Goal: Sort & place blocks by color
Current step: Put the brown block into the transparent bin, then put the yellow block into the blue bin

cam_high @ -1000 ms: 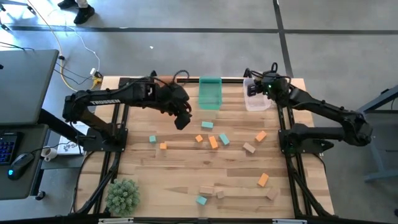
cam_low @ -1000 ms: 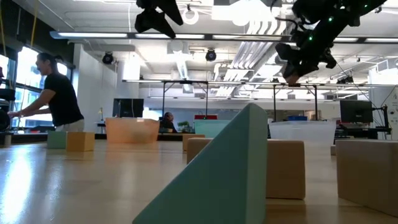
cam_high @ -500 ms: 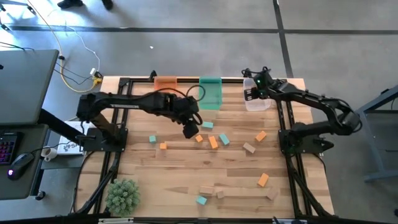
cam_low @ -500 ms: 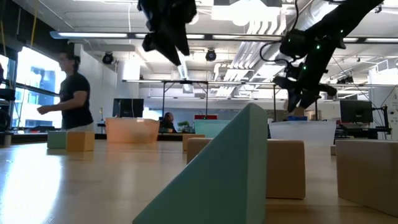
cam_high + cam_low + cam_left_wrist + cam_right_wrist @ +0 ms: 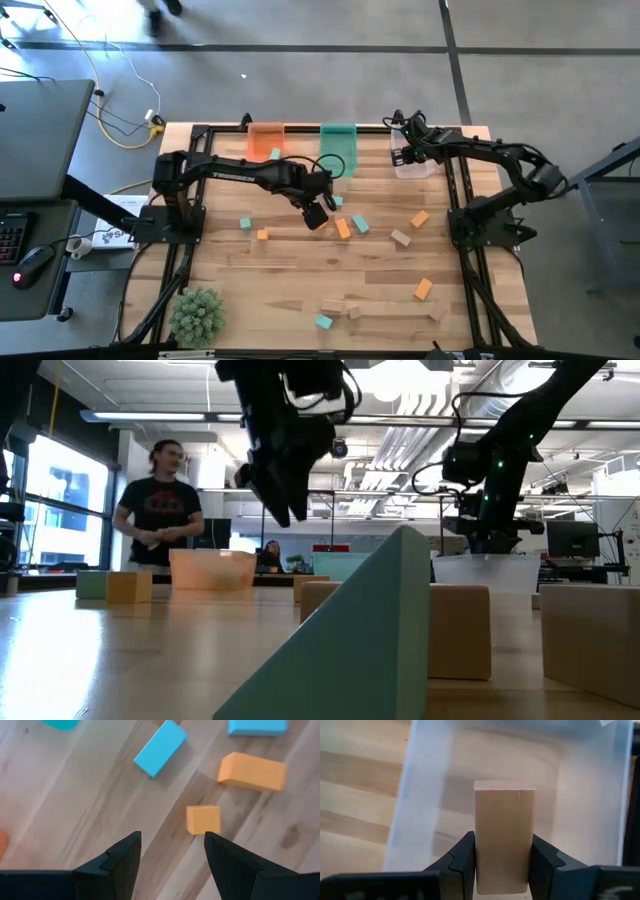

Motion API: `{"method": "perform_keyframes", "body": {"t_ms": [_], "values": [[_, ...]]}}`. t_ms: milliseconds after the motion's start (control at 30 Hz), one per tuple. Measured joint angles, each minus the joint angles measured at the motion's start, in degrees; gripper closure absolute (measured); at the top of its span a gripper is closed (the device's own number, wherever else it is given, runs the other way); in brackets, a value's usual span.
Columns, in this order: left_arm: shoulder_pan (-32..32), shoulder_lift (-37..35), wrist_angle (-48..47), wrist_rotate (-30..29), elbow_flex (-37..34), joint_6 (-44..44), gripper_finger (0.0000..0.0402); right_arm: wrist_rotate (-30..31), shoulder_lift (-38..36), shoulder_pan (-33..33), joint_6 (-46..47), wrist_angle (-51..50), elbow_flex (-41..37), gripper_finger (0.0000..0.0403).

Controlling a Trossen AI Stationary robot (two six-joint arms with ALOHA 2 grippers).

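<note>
left gripper [image 5: 172,851]: fingers apart, empty, above small orange cube [image 5: 203,819]
right gripper [image 5: 502,857]: clamped on wood block [image 5: 504,835], over clear bin [image 5: 430,795]

faint white lettering on left arm [image 5: 235,172], reads 'TROSSEN'

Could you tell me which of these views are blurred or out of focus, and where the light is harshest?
Low view: the near teal block fills the foreground, soft and out of focus; ceiling lights glare behind the arms. Left wrist view: the small orange block is slightly blurred. Right wrist view: the clear bin looks washed out around the wood block.
</note>
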Motion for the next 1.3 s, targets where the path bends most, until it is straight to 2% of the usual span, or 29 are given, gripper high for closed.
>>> {"method": "perform_keyframes", "body": {"t_ms": [367, 500, 733, 933, 1300], "values": [[-0.06, 2.37, 0.29, 3.88, 0.04, -2.13, 0.0195, 0.11, 1.76, 0.02, 0.17, 0.01, 0.01, 0.0296], [-0.72, 2.29, 1.89, 5.16, 0.07, -2.6, 0.0195, -0.16, 1.76, 0.02, 0.12, 0.0, 0.02, 0.0283], [-1.77, 4.34, 8.31, 5.85, 0.07, -6.5, 0.0195, -2.81, 1.76, 0.02, -0.78, 0.01, 0.02, 0.0276], [-1.77, 6.31, 7.48, 6.03, 0.03, -7.39, 0.0195, -2.95, 1.76, 0.02, -2.49, 0.02, 0.02, 0.0273], [-2.01, 8.21, 8.01, 5.7, 0.02, -7.37, 0.0195, -3.66, 1.76, 0.07, -3.45, 0.02, 0.02, 0.021]]}}
